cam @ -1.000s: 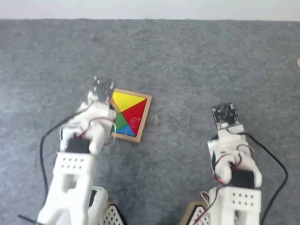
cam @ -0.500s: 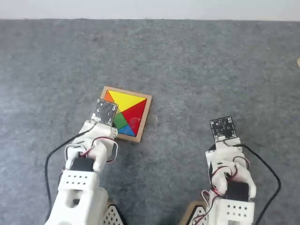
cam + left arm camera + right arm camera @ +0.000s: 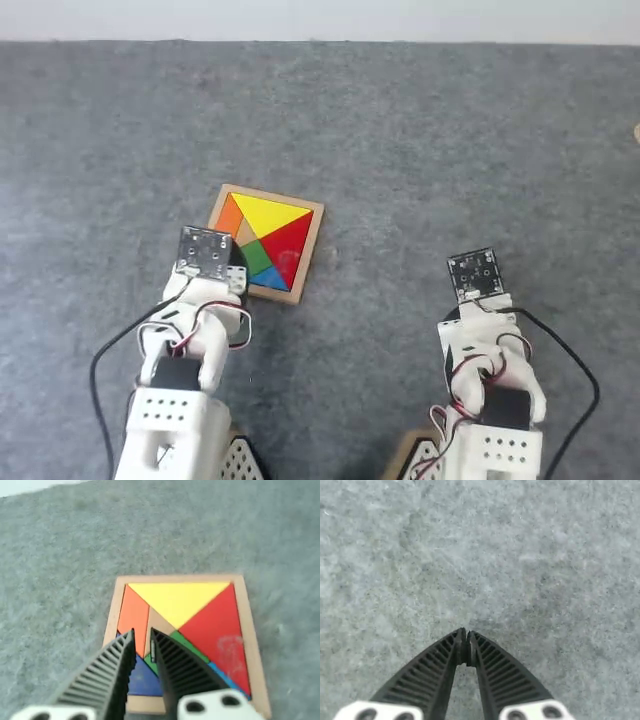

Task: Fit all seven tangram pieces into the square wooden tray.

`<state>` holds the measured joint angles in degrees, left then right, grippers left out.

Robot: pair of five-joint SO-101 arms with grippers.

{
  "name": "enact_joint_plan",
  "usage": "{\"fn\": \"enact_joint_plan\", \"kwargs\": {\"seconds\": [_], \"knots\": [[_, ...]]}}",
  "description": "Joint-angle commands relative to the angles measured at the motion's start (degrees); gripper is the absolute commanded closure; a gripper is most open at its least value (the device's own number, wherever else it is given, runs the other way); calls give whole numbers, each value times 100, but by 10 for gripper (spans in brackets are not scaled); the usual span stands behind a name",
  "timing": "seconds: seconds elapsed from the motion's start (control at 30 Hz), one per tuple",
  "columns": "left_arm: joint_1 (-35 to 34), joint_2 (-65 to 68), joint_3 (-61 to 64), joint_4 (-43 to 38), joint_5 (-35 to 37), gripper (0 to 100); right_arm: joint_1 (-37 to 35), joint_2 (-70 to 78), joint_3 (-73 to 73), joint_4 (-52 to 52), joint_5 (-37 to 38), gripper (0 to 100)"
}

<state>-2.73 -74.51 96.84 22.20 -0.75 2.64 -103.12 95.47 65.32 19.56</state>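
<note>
**Tray looks full; both tools empty**

High view. Square wooden tray (image 3: 314,250) lies on the grey felt surface (image 3: 450,130), turned a little askew. My left arm (image 3: 190,330) ends just over the tray's near corner. My right arm (image 3: 490,350) stands well apart over bare felt. Visible inside the tray: large yellow triangle (image 3: 270,213), large red triangle (image 3: 290,245), orange slanted piece (image 3: 228,215), small tan piece (image 3: 245,232), green piece (image 3: 258,258), and a sliver of light blue (image 3: 272,281).

Left wrist view. My left tool (image 3: 142,637) hangs over the tray's near edge, tips a narrow slit apart with nothing between them. Below it is the same tray (image 3: 175,578), packed edge to edge. A dark blue triangle (image 3: 142,680) shows under the tips, partly covered.

Right wrist view. My right tool (image 3: 465,647) is pressed together, pinching nothing, over bare felt.

Risk, my judgement. The fit looks finished, so any harm would come from me. If the left tool dips, a tip could catch a piece's edge and tilt it out, or push the loose tray across the felt. I cannot tell whether the covered pieces sit flush.

Count. One tray. Seven pieces: yellow, red, orange, tan, green, light blue, dark blue. Two arms, two tools.
</note>
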Motion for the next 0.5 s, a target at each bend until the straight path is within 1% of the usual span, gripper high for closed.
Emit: {"fn": "enact_joint_plan", "kwargs": {"seconds": [0.0,0.27,0.47], "knots": [[-9,-457,-22,290,325,945,48,-92,88,48,-18,991],[-9,-1213,-4,905,624,945,48,-92,88,48,-18,991],[-9,-1600,-4,1714,624,945,48,-92,88,48,-18,991]]}}
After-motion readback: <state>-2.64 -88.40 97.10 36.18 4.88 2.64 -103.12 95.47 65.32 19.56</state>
